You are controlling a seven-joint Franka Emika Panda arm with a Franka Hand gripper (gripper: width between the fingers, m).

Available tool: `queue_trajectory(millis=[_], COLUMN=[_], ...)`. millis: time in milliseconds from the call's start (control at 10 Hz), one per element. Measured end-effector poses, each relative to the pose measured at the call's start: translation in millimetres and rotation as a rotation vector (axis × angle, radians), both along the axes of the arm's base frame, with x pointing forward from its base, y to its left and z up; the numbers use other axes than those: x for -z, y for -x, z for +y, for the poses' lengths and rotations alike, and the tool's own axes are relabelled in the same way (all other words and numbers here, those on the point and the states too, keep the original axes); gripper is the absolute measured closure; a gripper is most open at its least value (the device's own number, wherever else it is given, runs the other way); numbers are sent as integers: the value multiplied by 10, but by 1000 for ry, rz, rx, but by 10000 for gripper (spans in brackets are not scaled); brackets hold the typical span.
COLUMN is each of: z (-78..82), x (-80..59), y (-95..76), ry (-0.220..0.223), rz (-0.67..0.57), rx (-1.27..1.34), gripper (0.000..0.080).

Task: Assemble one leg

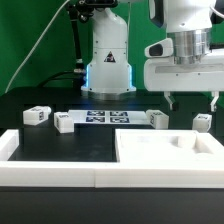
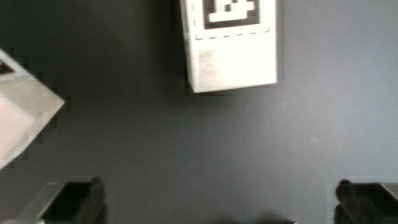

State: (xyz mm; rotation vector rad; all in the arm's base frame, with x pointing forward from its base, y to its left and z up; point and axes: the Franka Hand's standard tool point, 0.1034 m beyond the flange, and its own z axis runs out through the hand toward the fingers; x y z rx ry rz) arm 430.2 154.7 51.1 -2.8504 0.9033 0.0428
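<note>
Several small white legs with black-and-white tags lie on the black table: two at the exterior view's left (image 1: 37, 116) (image 1: 64, 122) and two at the right (image 1: 158, 120) (image 1: 203, 121). My gripper (image 1: 191, 100) hangs open and empty above the table, over the gap between the two right legs. In the wrist view one leg (image 2: 231, 45) lies ahead of my gripper (image 2: 222, 208), tag end far from the fingers (image 2: 75, 205), with only bare table between the jaws. It is not touched.
The large flat white square piece with recesses (image 1: 170, 155) lies in front of my gripper. The marker board (image 1: 105, 118) lies at the middle, long white border rails (image 1: 50, 165) along the front. A white corner of another part (image 2: 22, 110) shows in the wrist view.
</note>
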Motion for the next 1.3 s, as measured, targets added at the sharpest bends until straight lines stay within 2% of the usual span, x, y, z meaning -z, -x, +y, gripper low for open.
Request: queue_trajectory(millis=[200, 400, 500, 700, 1000, 1300], z=[-12, 67, 65, 83, 29, 153], x=[11, 38, 50, 100, 109, 200], y=[13, 129, 156, 154, 175, 189], ry=[-1, -13, -43, -130, -240, -326], rz=[7, 72, 141, 250, 464, 638], rx=[-43, -96, -138, -182, -203, -225], gripper=[151, 151, 151, 151, 151, 151])
